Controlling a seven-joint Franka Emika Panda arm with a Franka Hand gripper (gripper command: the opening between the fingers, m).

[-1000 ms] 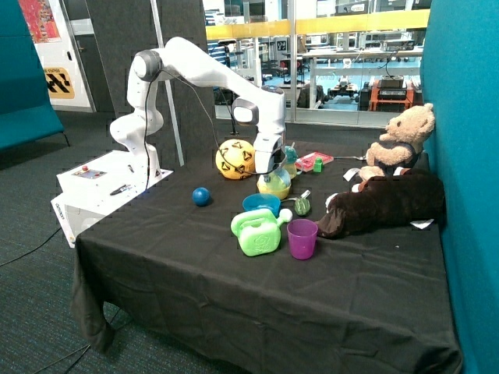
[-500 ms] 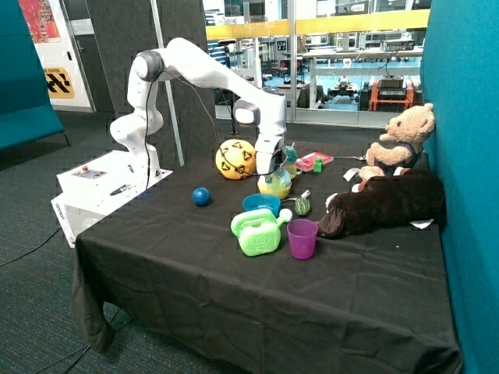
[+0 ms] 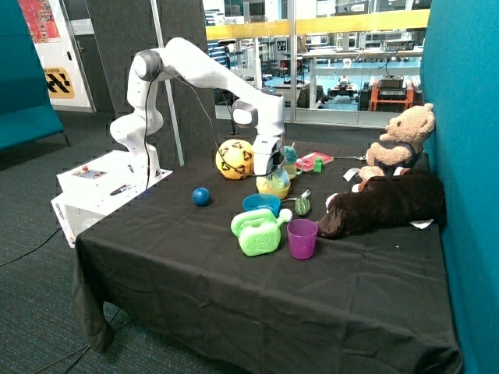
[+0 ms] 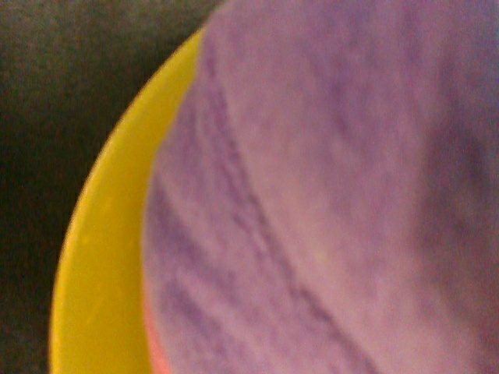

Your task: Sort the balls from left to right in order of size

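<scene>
Right now your end effector (image 3: 272,173) is down on the pastel ball (image 3: 274,184), which sits in the yellow bowl (image 4: 101,257). You cannot tell if it is spread or pinching. Up close, that ball fills the wrist view with soft, lined skin. The big yellow-orange ball (image 3: 235,159) with black marks rests just behind. The tiny dark blue ball (image 3: 202,196) lies alone on the black worktop (image 3: 234,288), near the blue bowl (image 3: 261,204).
</scene>
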